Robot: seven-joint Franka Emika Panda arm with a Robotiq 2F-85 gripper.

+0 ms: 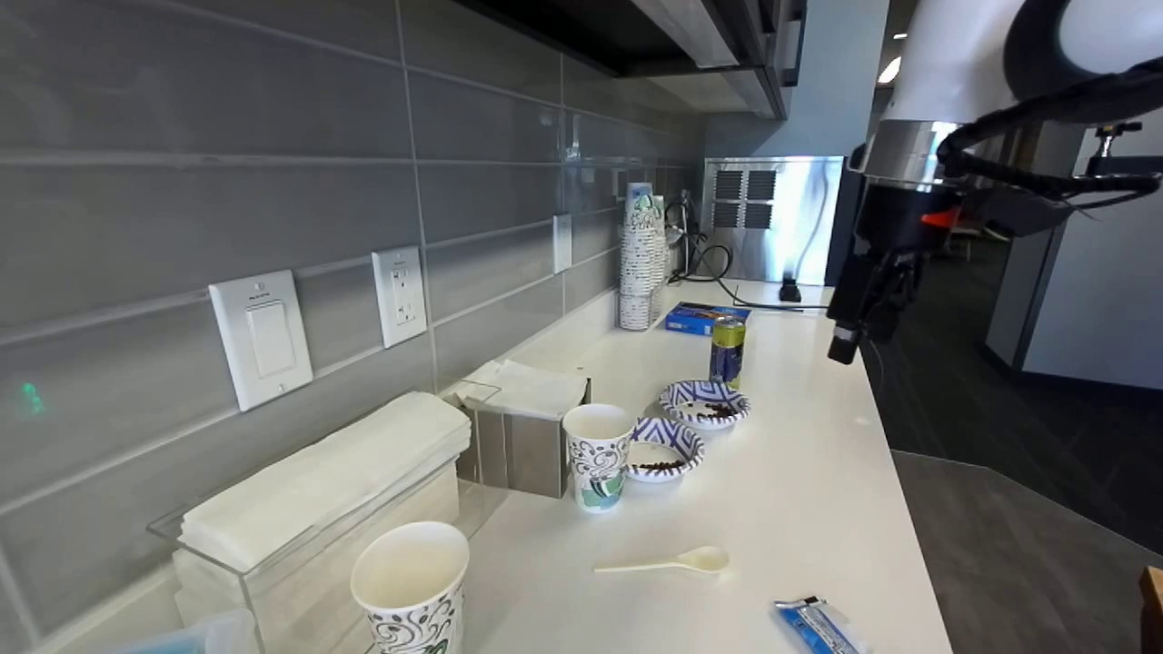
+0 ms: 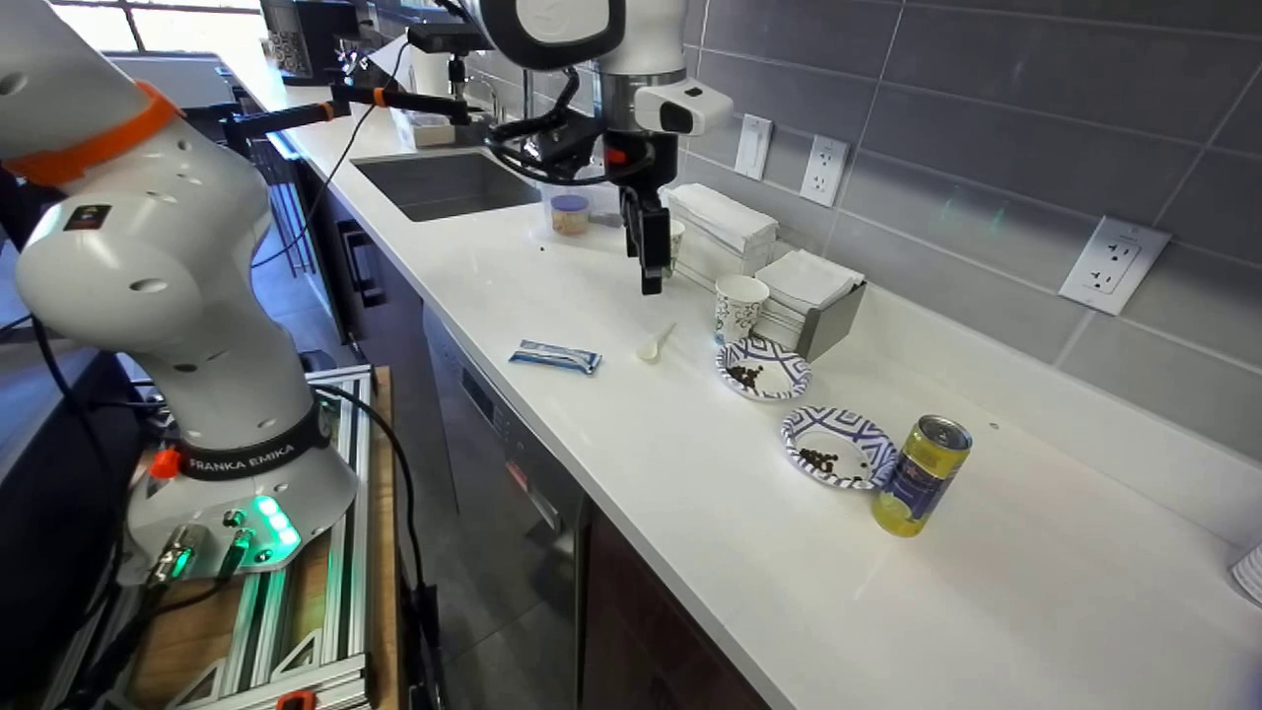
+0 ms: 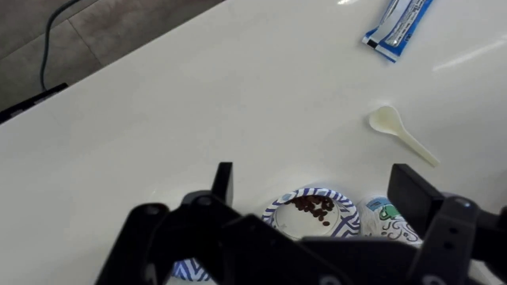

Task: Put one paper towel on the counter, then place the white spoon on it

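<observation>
My black two-finger claw (image 3: 311,179) is released: jaws spread wide, nothing held. Hangs above the white counter (image 3: 237,111), touching nothing. Well below it, through the gap in the wrist view: round blue-and-white patterned paper bowl (image 3: 291,219) with small dark beans (image 3: 313,205). Off-white plastic spoon (image 3: 401,134) lies on the counter, lower than the claw, off past its right-hand jaw in that view; no towel under it. Farther out, lower than the claw and wallward, in an exterior view: long stack of folded white paper towels (image 1: 327,472), plus squarish stack of white paper napkins (image 1: 527,389) in a grey box (image 1: 536,454). Can't tell which is meant.

Step, my call: first one, towel not yet fetched. Next move calls for reaching to a stack, descending, pinching one top sheet only; doubles are the risk. Spoon after.
</observation>
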